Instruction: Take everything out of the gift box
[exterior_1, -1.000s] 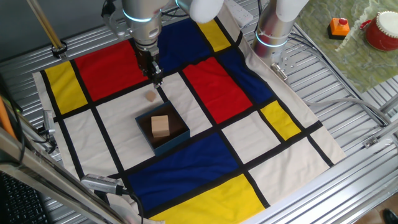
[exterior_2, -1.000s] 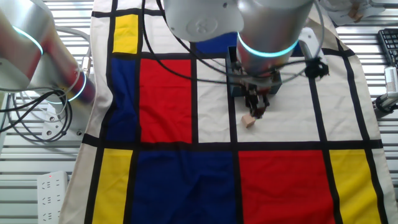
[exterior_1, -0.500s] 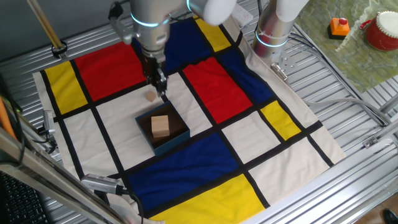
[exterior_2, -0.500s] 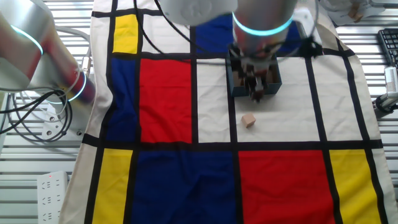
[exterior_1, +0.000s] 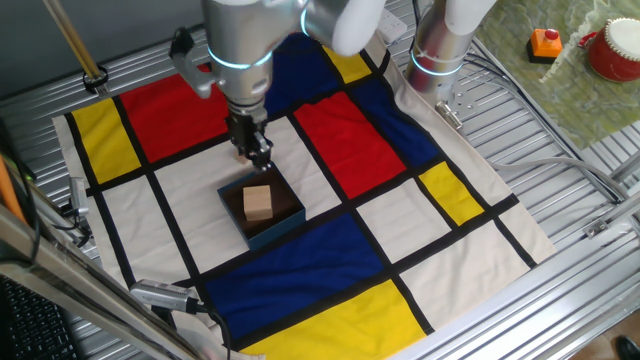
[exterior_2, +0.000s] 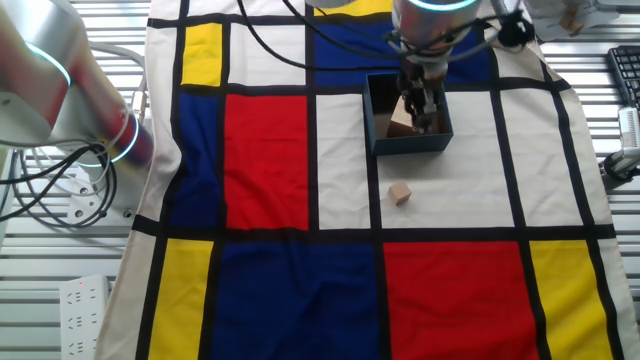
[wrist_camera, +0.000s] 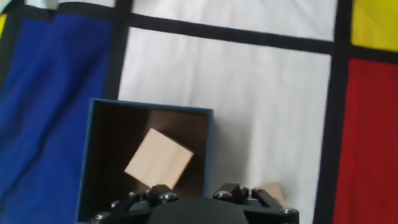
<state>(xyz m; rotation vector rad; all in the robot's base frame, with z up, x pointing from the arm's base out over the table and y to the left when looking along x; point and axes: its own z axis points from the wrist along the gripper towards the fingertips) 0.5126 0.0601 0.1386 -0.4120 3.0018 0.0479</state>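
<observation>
The gift box (exterior_1: 288, 216), dark blue outside and brown inside, sits on a white square of the patterned cloth; it also shows in the other fixed view (exterior_2: 410, 146) and the hand view (wrist_camera: 87, 162). A light-tan wooden block (exterior_1: 258, 202) lies tilted inside it (wrist_camera: 158, 158), partly hidden in the other fixed view (exterior_2: 398, 128). A smaller tan block (exterior_2: 401, 194) lies on the cloth just outside the box (wrist_camera: 272, 191). My gripper (exterior_1: 256, 155) hangs over the box's far edge (exterior_2: 421, 118), empty, fingers slightly apart. Its fingertips are at the bottom of the hand view.
A second arm's base (exterior_1: 440, 45) stands at the cloth's far corner (exterior_2: 60, 90). An orange toy with a red top (exterior_1: 545, 43) and a red pot (exterior_1: 612, 50) sit on the side table. The table has ribbed metal edges (exterior_1: 560, 200).
My gripper has moved away from the small block on the cloth and over the gift box. Both blocks and the box have stayed put.
</observation>
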